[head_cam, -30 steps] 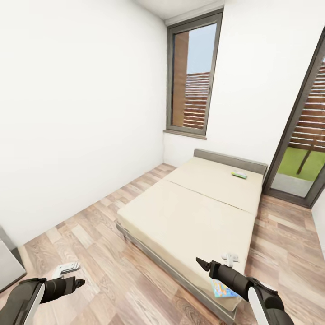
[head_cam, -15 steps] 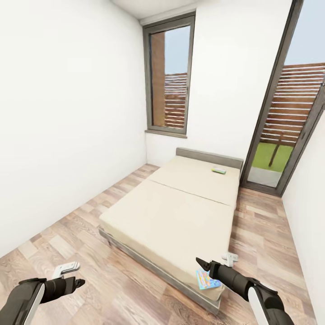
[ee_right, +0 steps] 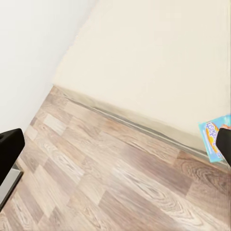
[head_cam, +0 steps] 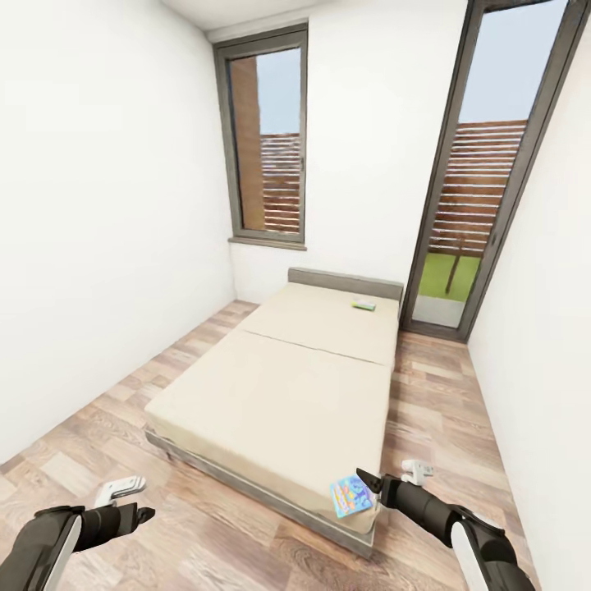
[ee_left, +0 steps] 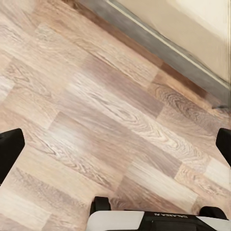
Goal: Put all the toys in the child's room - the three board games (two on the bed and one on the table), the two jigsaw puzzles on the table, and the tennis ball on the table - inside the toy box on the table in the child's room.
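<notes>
Looking down a narrow white-walled room from the head view, with a low beige bed (head_cam: 279,394) filling the middle of the frame and running away toward the far wall, its grey headboard (head_cam: 345,283) at the far end. Lying at the bed's near right corner, a colourful board game (head_cam: 351,497), just beside the right gripper (head_cam: 369,483) at the lower right of the frame; lying near the headboard, toward the upper middle, a second, green board game (head_cam: 364,304), well apart from the first. Standing behind the bed, a tall window (head_cam: 267,139) at the upper left of centre and a glass door (head_cam: 484,180) at the upper right, slatted fencing and grass showing through. Stretching around the bed on both sides, a wooden plank floor (head_cam: 205,525), bare between the arms and the bed's grey frame. Hanging at the lower left, the left gripper (head_cam: 135,502), over the floor and well apart from the bed. Showing in the left wrist view, dark fingers (ee_left: 9,149) at opposite edges, spread wide apart over floor planks. Showing in the right wrist view, fingers (ee_right: 9,147) likewise wide apart, the colourful board game (ee_right: 214,136) at the bed's edge beside one of them, not touching so far as can be told.
</notes>
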Available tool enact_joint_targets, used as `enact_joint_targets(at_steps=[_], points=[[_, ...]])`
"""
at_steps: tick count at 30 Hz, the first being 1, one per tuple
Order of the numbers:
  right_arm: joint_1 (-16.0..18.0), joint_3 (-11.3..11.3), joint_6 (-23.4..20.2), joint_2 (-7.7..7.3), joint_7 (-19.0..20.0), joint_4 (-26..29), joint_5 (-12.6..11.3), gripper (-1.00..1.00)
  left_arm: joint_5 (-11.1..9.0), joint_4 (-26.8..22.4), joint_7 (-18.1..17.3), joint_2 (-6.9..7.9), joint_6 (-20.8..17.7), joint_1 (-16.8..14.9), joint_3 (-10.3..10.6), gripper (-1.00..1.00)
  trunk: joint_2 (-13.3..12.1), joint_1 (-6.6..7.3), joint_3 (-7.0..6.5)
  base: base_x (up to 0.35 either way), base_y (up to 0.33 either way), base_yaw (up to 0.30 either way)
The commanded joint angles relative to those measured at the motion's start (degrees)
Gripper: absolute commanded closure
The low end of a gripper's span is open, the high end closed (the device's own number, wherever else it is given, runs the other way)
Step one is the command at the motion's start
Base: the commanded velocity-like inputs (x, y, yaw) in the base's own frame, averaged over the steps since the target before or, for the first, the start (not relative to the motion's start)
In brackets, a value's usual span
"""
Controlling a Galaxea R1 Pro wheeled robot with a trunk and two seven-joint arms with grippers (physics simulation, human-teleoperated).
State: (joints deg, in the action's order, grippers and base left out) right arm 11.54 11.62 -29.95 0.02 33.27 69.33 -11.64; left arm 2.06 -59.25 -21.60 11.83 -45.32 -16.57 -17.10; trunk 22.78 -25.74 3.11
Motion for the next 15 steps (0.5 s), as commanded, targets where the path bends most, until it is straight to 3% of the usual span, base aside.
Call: enact_joint_targets(at_steps=[1,8,15], points=[[0.1,0.1,-0.5,0.02,0.1,0.0,-0.4,-1.0,0.2,-0.1,-0.4,-0.02,-0.3,0.0,-0.1,-1.0,0.1,-0.04,0.13,0.0,0.0,-0.279],[0.1,0.1,-0.5,0.04,0.0,0.0,-0.4,-1.0,0.2,-0.1,-0.4,0.03,-0.3,0.0,-0.1,-1.0,0.1,-0.04,0.13,0.0,0.014,-0.279],[0.1,0.1,-0.5,0.06,0.0,-0.2,-0.3,-1.0,0.2,-0.1,-0.4,0.03,-0.3,0.0,-0.1,-1.0,0.1,-0.04,0.13,0.0,0.102,-0.279]])
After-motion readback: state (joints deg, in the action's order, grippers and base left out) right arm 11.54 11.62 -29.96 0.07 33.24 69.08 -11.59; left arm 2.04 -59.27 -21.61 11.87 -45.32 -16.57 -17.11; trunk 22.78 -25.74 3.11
